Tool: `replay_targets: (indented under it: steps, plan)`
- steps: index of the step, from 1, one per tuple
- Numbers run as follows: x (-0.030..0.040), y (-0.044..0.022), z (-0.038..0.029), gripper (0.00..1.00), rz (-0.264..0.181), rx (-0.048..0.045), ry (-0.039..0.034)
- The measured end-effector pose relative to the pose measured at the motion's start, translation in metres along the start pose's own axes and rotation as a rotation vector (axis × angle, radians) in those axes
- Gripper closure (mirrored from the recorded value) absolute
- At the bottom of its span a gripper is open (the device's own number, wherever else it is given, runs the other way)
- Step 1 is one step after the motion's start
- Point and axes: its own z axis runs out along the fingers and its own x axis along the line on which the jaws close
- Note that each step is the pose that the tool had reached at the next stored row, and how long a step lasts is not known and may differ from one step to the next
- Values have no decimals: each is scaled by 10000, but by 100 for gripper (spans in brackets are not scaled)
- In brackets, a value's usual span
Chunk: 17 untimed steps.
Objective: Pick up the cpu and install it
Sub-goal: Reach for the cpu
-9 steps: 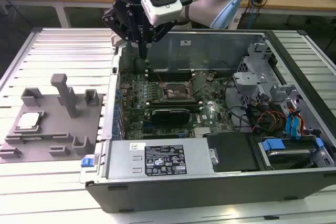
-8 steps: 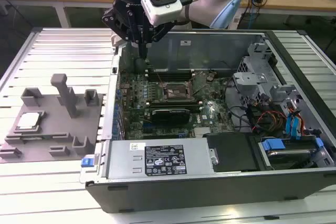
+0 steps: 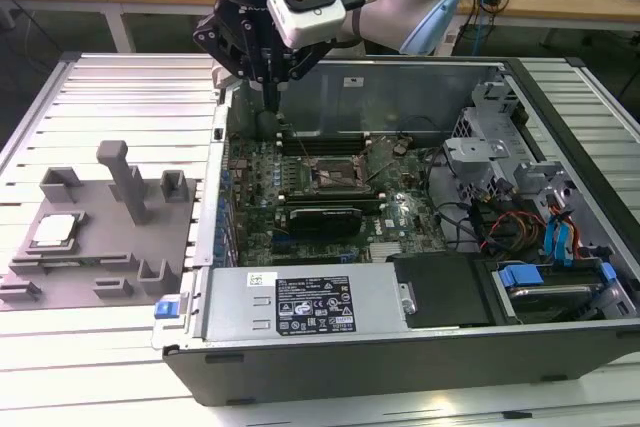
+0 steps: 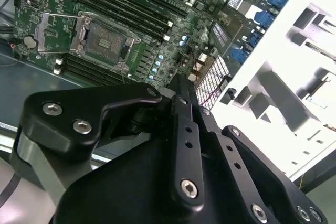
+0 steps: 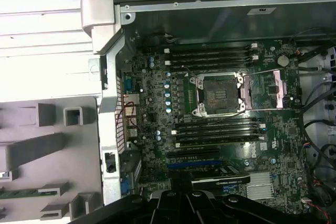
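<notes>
I see gripper (image 3: 271,102) pinched closed on nothing, over motherboard (image 3: 300,197) edge at exterior view's left, cpu (image 3: 55,231) on grey fixture (image 3: 110,257), well apart, socket (image 3: 330,179) cover open

Your exterior view sits up high, looking down across the table (image 3: 120,87) and the whole open case (image 3: 400,372). Both wrist views ride close over the motherboard (image 5: 157,124) (image 4: 52,3), peering down past the gripper (image 4: 178,81). All three share the socket (image 3: 325,179) (image 4: 105,41) (image 5: 218,94).
</notes>
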Motion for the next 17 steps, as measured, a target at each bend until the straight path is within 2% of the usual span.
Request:
replay_targets:
  steps: [17]
  plan:
    - [61,3,-1,89,0,0,-1]
